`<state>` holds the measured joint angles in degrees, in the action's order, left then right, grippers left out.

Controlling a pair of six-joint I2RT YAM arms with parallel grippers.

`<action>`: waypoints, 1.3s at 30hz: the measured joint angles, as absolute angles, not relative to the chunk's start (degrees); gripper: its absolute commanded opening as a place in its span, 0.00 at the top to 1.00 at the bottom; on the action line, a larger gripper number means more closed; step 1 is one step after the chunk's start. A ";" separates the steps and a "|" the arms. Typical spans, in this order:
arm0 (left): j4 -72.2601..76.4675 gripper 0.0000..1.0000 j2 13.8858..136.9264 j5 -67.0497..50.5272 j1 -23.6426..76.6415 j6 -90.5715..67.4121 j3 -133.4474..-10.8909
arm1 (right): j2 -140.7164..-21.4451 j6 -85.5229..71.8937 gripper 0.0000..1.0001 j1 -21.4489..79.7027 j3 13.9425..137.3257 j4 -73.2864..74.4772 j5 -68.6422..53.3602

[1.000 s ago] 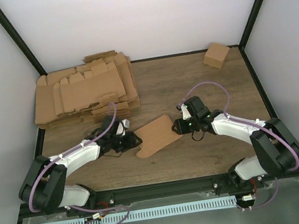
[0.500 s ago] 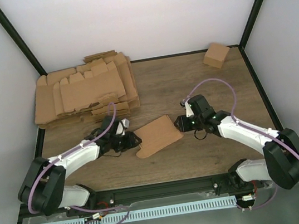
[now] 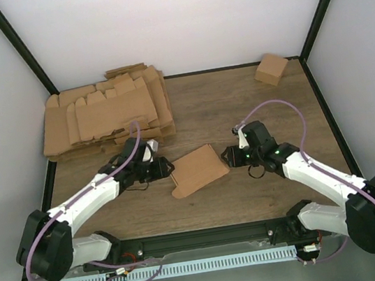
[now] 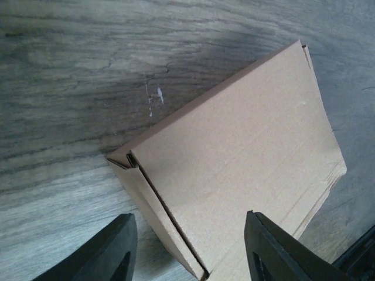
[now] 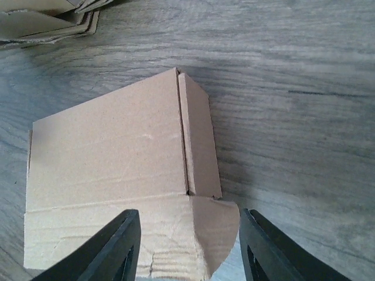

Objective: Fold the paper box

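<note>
The paper box (image 3: 196, 170) is a flattened oblong brown carton lying at an angle on the wooden table between the two arms. My left gripper (image 3: 165, 169) is at its left end, open. In the left wrist view the box (image 4: 246, 152) has its near corner and folded side edge between the spread fingers (image 4: 114, 252), with a gap showing. My right gripper (image 3: 226, 156) is at the box's right end, also open. In the right wrist view the box (image 5: 105, 152) shows a rounded, creased end flap (image 5: 214, 231) lying between the fingers (image 5: 272, 252) without touching them.
A thick pile of brown cardboard blanks (image 3: 106, 117) fills the back left of the table, and its edge shows in the right wrist view (image 5: 47, 17). A small cube-like carton (image 3: 271, 68) stands at the back right corner. White walls with black posts enclose the table.
Both grippers have opened wider at the box's ends. The left arm has stretched forward a little and the right arm's elbow has swung outward. The box has barely shifted.
</note>
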<state>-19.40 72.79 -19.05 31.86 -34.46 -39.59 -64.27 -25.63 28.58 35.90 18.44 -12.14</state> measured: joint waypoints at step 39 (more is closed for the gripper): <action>-16.05 0.20 90.91 -19.44 31.79 -26.37 -49.47 | -66.22 -50.06 0.00 28.58 21.65 -1.10 -32.62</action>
<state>-16.05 90.91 -19.44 31.79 -26.37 -49.47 -66.22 -50.06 28.58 21.65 -1.10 -32.62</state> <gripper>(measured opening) 0.801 0.998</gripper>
